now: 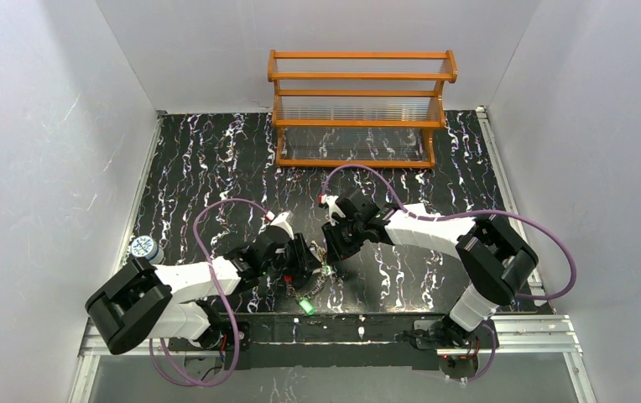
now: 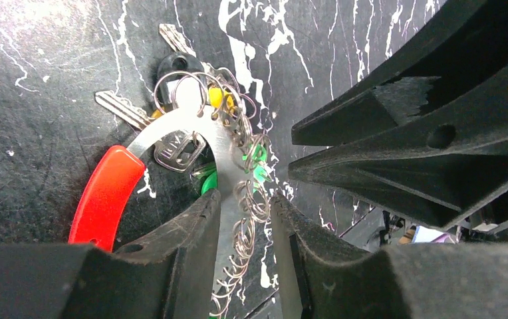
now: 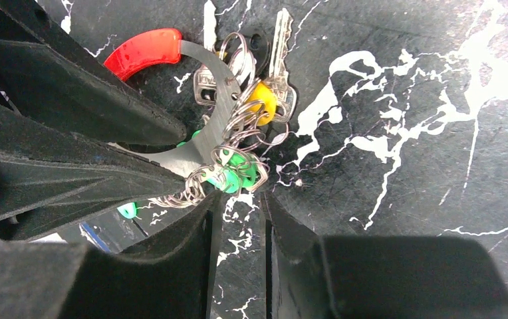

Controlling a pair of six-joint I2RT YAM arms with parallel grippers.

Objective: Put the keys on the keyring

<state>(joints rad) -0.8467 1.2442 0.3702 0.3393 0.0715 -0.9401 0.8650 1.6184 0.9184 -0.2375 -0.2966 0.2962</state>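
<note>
— How's the light?
— Overhead view is bright and even, soft shadows. On my wrist views the keyring glares white at its metal, and the left fingers up close look dark and soft.

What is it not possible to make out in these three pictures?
Left wrist: own fingers cover the lower end of the keyring; whether the left gripper clamps it is unclear.
Right wrist: the left gripper hides the keyring's left part.
Top: right gripper and left gripper cover the keyring; one green key shows.
</note>
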